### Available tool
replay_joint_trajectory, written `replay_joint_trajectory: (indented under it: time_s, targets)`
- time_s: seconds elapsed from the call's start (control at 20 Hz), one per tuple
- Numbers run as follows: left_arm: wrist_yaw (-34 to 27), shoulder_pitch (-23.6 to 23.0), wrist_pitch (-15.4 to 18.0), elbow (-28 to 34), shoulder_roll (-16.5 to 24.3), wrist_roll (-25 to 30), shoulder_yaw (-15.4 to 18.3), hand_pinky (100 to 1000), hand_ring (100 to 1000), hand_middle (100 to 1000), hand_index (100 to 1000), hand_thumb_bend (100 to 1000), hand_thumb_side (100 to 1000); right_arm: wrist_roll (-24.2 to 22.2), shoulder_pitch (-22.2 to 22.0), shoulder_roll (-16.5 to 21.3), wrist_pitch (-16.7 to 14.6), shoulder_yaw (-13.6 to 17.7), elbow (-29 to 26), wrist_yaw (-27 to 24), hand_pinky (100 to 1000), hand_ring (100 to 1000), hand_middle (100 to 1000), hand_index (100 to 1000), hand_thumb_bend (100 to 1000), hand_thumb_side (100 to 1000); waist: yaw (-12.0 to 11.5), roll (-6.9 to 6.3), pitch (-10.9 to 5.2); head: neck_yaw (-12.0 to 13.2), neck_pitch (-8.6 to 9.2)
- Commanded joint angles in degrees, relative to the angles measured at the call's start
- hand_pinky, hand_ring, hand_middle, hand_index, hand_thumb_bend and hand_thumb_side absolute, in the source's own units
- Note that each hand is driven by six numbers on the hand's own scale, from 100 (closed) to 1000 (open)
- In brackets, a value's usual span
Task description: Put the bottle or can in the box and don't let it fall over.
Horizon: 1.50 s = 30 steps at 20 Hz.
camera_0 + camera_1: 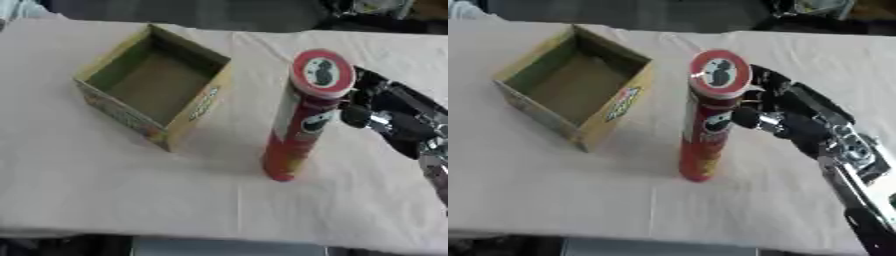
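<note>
A tall red can (299, 120) stands upright on the table (105, 185), its round lid facing up. It is outside the box (157, 82), which sits open-topped to its left, near but apart, with nothing inside that shows. The box is cardboard with printed sides, set at an angle to the table edge.

The right robot hand (785, 115) comes in from the right side and is close beside the upper part of the can, just below the lid. Its fingers (750, 117) are open toward the can's side and do not grip it yet. The black and silver arm (855, 170) runs from the hand down to the lower right corner.

The left robot hand shows in neither view
</note>
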<state>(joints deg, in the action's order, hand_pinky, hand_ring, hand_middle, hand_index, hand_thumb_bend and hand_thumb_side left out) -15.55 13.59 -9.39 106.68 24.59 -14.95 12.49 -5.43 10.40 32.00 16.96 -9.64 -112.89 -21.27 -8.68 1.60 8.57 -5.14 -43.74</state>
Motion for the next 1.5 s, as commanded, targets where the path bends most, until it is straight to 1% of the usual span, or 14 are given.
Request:
replay_joint_trajectory:
  time_s: [0.05,0.4,0.9,1.5]
  targets:
    - [-0.11,0.52,0.03,1.02,0.96,0.23,0.15,698,1000,931,838,150,767,-0.39,0.99,0.50,-0.02,-0.01,-0.17,0.66,907,851,904,989,1000,472,-0.09,-0.18,-0.42,-0.11,-0.05]
    - [-0.11,0.58,0.05,1.02,0.88,0.32,0.14,698,1000,931,838,149,768,-0.89,2.42,-0.18,0.11,-0.75,0.79,1.44,907,853,906,989,1000,487,-0.23,-0.23,-0.23,-0.21,0.15]
    - [-0.18,0.75,0.05,1.06,0.77,0.43,0.10,697,1000,931,837,149,768,-1.85,4.23,-1.00,0.41,-2.14,1.92,2.11,910,857,911,990,1000,534,-0.47,-0.21,-0.12,-0.29,0.27]
    - [-0.27,0.98,0.00,1.13,0.59,0.56,0.02,696,1000,929,837,148,769,-3.16,6.90,-1.03,1.07,-4.21,3.40,3.37,910,856,918,985,1000,538,-1.03,-0.11,-0.09,-0.52,0.44]
